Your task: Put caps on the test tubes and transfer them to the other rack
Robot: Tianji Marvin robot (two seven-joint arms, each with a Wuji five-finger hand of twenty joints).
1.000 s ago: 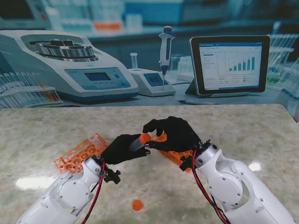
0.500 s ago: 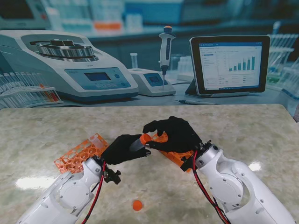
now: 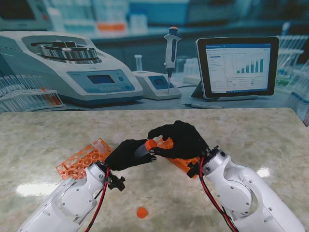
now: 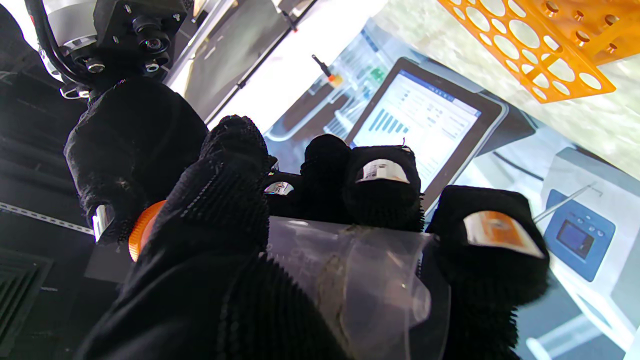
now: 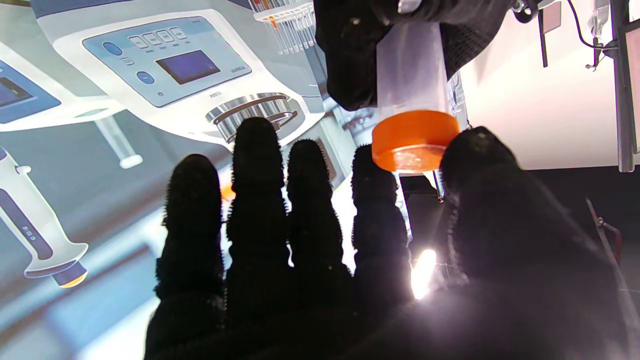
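Capping: left hand [image 3: 126, 154] grasping test tube [image 3: 141, 149]; right hand [image 3: 178, 138] pinching orange cap [image 3: 150, 143], unchanged; seating unfinished.

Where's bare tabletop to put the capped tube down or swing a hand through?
Free: the wide marble strip beyond both hands, and the stretch right of the right hand. Crowded: centre, where the left hand holds the tube between the two orange racks; a loose cap lies between the arms.
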